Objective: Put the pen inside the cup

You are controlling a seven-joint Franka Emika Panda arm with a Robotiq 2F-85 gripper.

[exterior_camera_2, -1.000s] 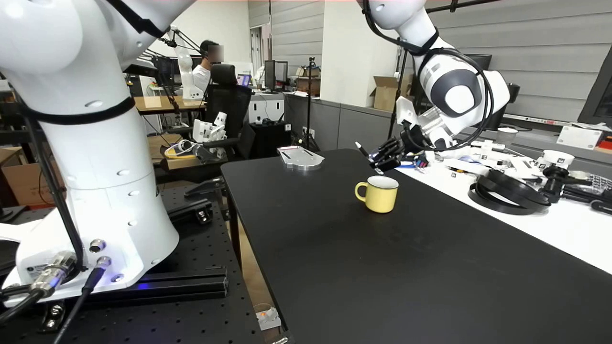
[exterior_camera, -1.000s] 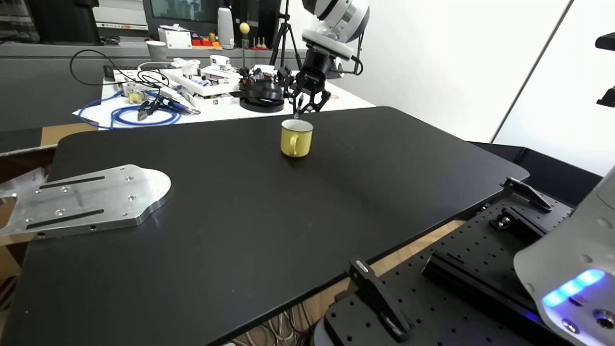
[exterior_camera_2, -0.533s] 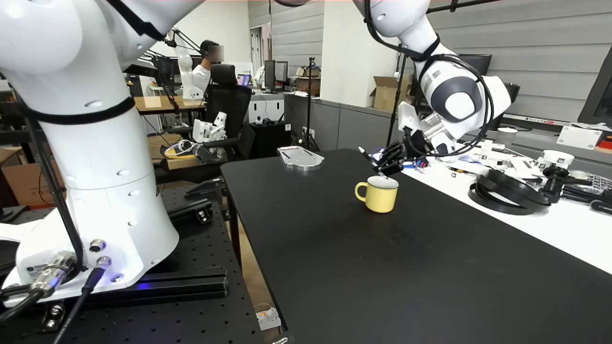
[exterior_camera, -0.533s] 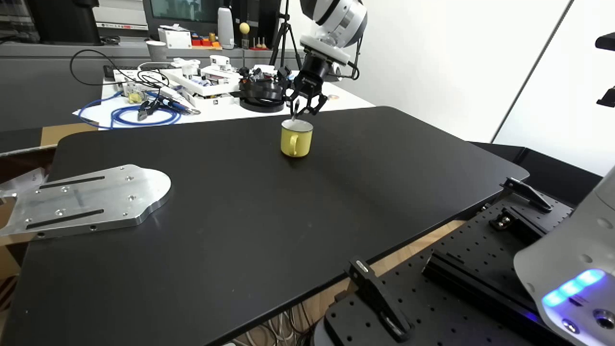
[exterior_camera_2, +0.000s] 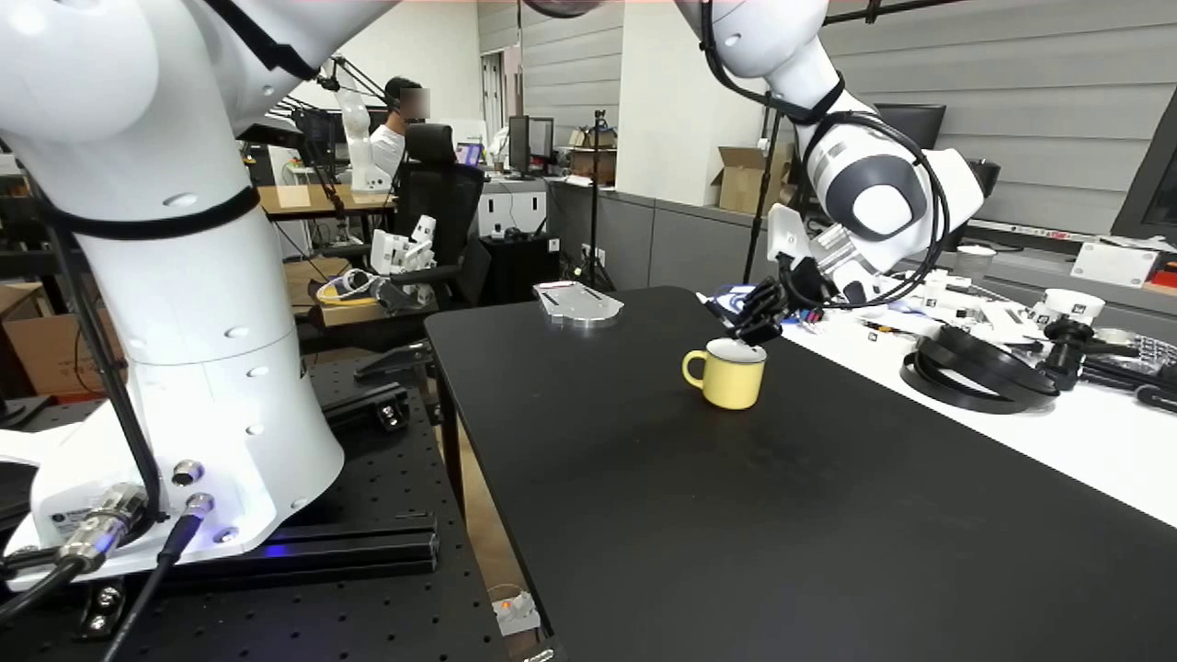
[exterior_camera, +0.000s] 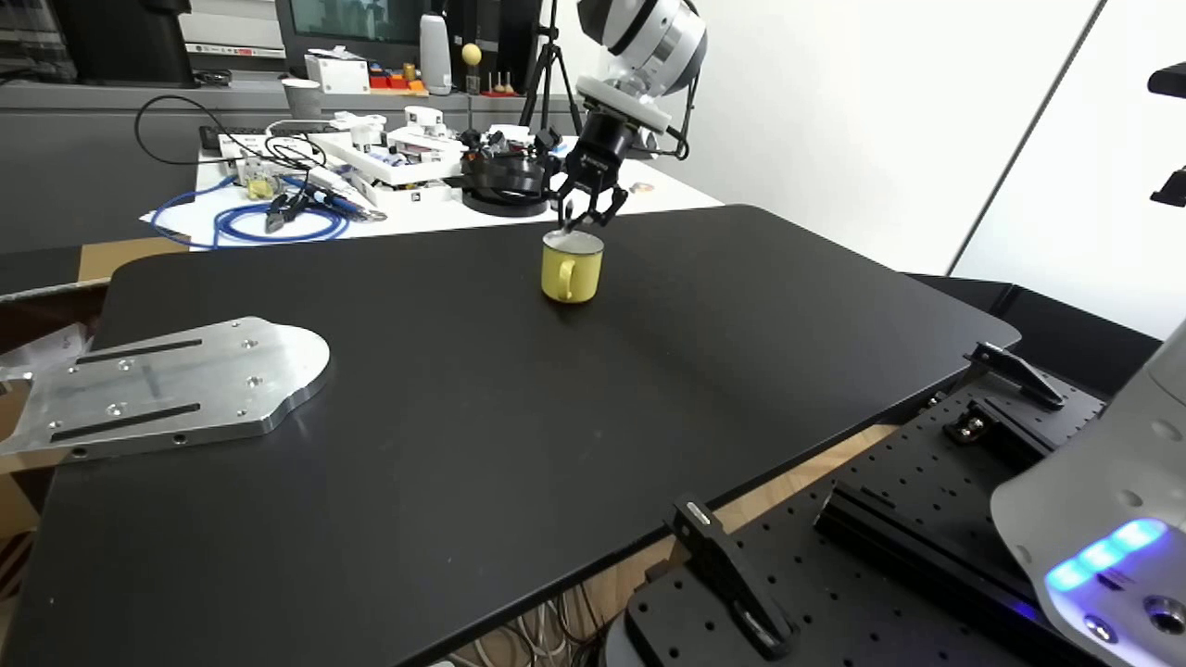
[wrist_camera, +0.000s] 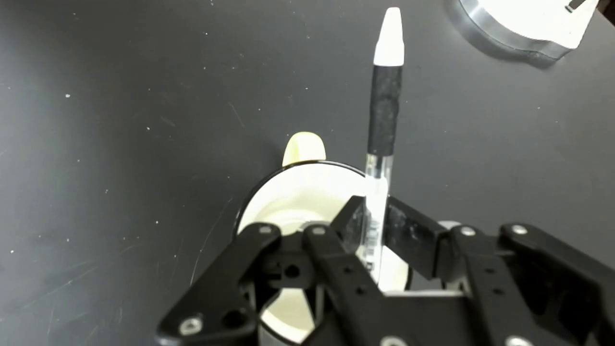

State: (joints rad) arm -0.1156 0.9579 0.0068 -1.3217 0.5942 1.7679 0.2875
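The jaws are clamped on the tilted pen [wrist_camera: 382, 137], its dark-and-white end jutting past them. Just below them, the yellow cup [exterior_camera_2: 734, 382] stands upright on the counter [exterior_camera_2: 662, 515]; whether the pen's lower end dips inside, I cannot tell.

Yellow on the cup [exterior_camera_2: 735, 381], seemingly off-white inside; white, black and clear on the pen [wrist_camera: 383, 125]; black on the fingers [wrist_camera: 414, 235] and the white-speckled worktop [wrist_camera: 120, 129].
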